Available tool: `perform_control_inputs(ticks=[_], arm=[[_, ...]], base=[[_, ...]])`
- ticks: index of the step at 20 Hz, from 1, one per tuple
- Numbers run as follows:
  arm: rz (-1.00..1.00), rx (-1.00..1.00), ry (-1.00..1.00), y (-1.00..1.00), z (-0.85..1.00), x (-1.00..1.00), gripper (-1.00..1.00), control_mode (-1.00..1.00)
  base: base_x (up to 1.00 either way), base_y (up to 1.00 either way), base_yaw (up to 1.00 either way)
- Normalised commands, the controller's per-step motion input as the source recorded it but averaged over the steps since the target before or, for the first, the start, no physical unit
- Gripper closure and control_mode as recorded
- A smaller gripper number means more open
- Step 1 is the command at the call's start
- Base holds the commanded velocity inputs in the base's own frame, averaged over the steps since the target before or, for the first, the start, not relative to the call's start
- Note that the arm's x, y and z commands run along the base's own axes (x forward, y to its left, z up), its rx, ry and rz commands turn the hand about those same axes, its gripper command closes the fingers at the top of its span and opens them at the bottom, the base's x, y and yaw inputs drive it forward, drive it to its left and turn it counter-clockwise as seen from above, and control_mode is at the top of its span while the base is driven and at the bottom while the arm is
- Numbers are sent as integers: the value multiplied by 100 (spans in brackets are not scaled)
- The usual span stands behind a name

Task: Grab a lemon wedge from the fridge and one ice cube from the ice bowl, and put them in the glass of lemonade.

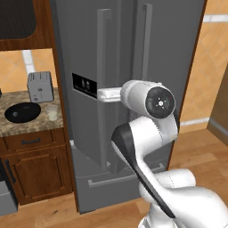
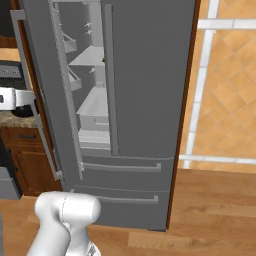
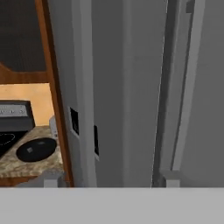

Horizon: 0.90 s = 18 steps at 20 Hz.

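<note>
From behind the arm on the left, the pincer (image 1: 103,94) is at the long bar handle (image 1: 103,84) of the left door of the fridge (image 1: 129,53), just past 9 o'clock of the white arm's round joint. The handle and the hand's own white casing cover its tips, so I cannot tell its spread from here. Out at 9 o'clock, the ice bowl (image 1: 22,112) sits on a speckled stone counter (image 1: 18,128). The glass of lemonade (image 1: 52,112) is just beside it at its 3 o'clock, and a grey toaster (image 1: 40,86) stands behind them. Brown wooden cabinets (image 1: 38,171) run below, and a wood floor (image 1: 200,156) lies at 4 o'clock.

From the right side, the left door (image 2: 47,95) stands ajar and pale shelves (image 2: 92,107) show through the gap. A tiny greenish speck (image 2: 103,60) sits at a shelf edge toward 11 o'clock. It may be the lemon wedge, but it is too small to be sure. The hand is cut off by the frame at 9 o'clock. Orange wall tiles (image 2: 230,75) fill the 3 o'clock side.

Looking along the hand, the two fingertips (image 3: 171,178) stand spread well apart at 6 o'clock, pinching nothing, with grey door between them. The black bowl lies at 8 o'clock on the stone top.
</note>
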Motion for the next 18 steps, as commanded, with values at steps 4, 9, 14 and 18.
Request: perform_control_inputs(ticks=[4,9,14,18], arm=[[-9,43,-6,-94,39,-52,-100,-100],[-4,66,0,-100,5,-5,-100,-100],[-1,60,19,-92,0,-4,-100,-100],[0,61,23,-57,-11,-3,-100,-100]], base=[[0,0,0],[0,0,0],[0,0,0],[0,0,0]])
